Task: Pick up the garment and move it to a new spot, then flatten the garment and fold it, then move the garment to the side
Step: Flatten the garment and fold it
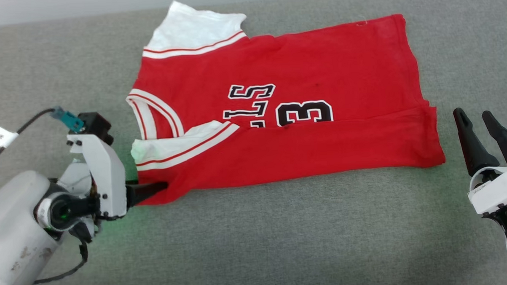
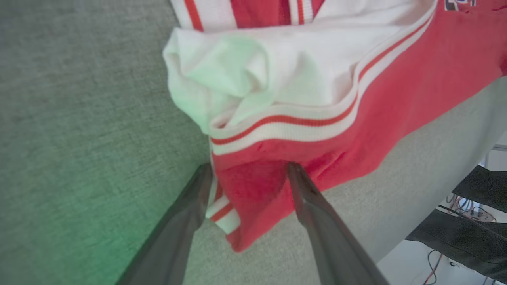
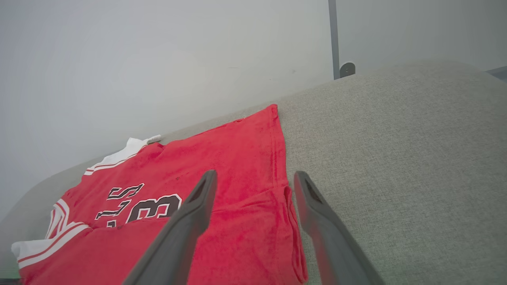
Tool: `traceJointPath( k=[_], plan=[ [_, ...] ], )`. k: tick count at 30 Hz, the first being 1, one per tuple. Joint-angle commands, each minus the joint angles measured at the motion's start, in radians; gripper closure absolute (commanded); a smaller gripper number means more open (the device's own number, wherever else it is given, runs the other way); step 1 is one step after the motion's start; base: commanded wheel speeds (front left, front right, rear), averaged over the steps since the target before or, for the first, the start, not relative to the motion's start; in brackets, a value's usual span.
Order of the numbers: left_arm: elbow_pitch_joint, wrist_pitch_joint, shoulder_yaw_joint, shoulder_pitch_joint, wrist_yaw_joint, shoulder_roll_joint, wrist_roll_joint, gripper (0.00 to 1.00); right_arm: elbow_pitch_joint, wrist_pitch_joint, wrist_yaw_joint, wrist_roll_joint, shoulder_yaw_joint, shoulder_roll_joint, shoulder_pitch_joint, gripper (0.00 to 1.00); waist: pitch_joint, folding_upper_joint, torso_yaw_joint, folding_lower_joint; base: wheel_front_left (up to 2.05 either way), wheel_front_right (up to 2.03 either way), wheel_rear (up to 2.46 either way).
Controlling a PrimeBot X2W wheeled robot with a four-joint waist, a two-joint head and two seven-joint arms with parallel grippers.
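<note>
The garment (image 1: 278, 116) lay flat in the middle of the grey surface (image 1: 261, 243). Its near long side was folded up over the front, so one fold looked done. More folding and the move to the side were left to do. The left gripper (image 2: 248, 169) was wide open at the near corner by the white sleeve (image 1: 181, 140). Red cloth sat between its fingers (image 2: 186, 221), not pinched, though it may have touched one. The right gripper (image 1: 472, 113) was wide open too. It held nothing and stood near the garment's other end, not touching it.
</note>
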Motion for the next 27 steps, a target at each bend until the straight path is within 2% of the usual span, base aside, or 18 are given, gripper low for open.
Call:
traceJointPath(
  k=[1,4,5,6,7,8,12,18,23,27],
  plan=[
    [0.032,-0.004,-0.012,0.031,-0.001,-0.023,0.000,0.00,-0.006,0.003,-0.001,-0.003,0.004,0.004,-0.012,0.00,0.019,0.0000,-0.020,0.0000,0.00,0.00,0.00],
    [0.069,0.007,-0.018,0.047,-0.022,-0.041,-0.018,0.00,-0.014,0.013,-0.001,-0.009,0.007,0.003,-0.015,0.00,0.025,0.0000,-0.027,0.0000,0.00,0.00,0.00],
    [0.076,0.011,-0.019,0.050,-0.028,-0.048,-0.025,0.21,-0.016,0.018,-0.001,-0.011,0.007,0.000,-0.015,0.00,0.027,0.0000,-0.028,0.0000,0.00,0.00,0.00],
    [0.080,0.016,-0.022,0.051,-0.036,-0.053,-0.028,0.54,-0.018,0.026,-0.001,-0.013,0.009,-0.004,-0.015,0.00,0.028,0.0000,-0.028,0.0000,0.00,0.00,0.00],
    [0.082,0.015,-0.025,0.050,-0.044,-0.057,-0.027,0.80,-0.019,0.036,-0.001,-0.014,0.011,-0.009,-0.014,0.00,0.028,0.0000,-0.028,0.0000,0.00,0.00,0.00],
    [0.085,0.014,-0.027,0.049,-0.050,-0.062,-0.025,1.00,-0.019,0.052,-0.001,-0.018,0.017,-0.017,-0.011,0.00,0.027,0.0000,-0.027,0.0000,0.00,0.00,0.00],
    [0.095,0.018,-0.031,0.045,-0.069,-0.070,-0.029,1.00,-0.018,0.159,-0.001,-0.051,0.071,-0.075,0.003,0.00,0.025,0.0000,-0.022,0.0000,0.00,0.00,0.00],
    [0.095,0.008,-0.031,0.028,-0.080,-0.076,-0.016,1.00,-0.022,0.410,-0.001,-0.114,0.183,-0.207,-0.050,0.00,0.029,0.0000,-0.015,0.0000,0.00,0.00,0.00],
    [0.084,0.001,-0.031,0.010,-0.086,-0.086,-0.010,1.00,0.041,0.578,-0.001,-0.129,0.220,-0.227,-0.144,0.00,0.042,0.0000,-0.005,0.0000,0.00,0.00,0.00],
    [0.078,-0.007,-0.030,-0.006,-0.086,-0.093,-0.004,1.00,0.124,0.624,-0.001,-0.145,0.214,-0.221,-0.224,0.00,0.060,0.0000,0.005,0.0000,0.00,0.00,0.00]
  ],
)
